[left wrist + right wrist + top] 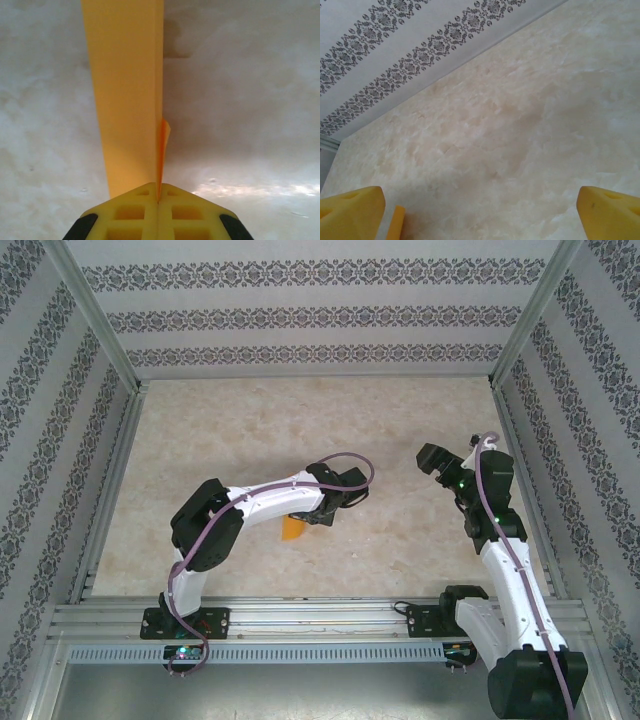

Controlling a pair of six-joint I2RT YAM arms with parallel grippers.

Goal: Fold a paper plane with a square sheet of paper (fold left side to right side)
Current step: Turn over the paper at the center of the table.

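Observation:
The square sheet of paper point(127, 100) is orange and folded into a long narrow strip with a crease along its right edge. My left gripper point(159, 189) is shut on its near end, and the yellow fingers point(130, 210) meet on the fold. From above, the paper point(293, 529) pokes out below the left gripper point(325, 505) near the table's middle, and much of it is hidden by the arm. Whether it has the paper plane's dart outline I cannot tell. My right gripper point(440, 462) hangs to the right, open wide and holding nothing, its fingertips point(352, 210) far apart. A sliver of orange point(397, 224) shows beside the left fingertip.
The table point(250, 430) is pale marbled beige. Patterned walls point(300, 315) enclose it at the back and both sides. An aluminium rail point(300, 615) carrying the arm bases runs along the near edge. Bare tabletop lies between the two grippers.

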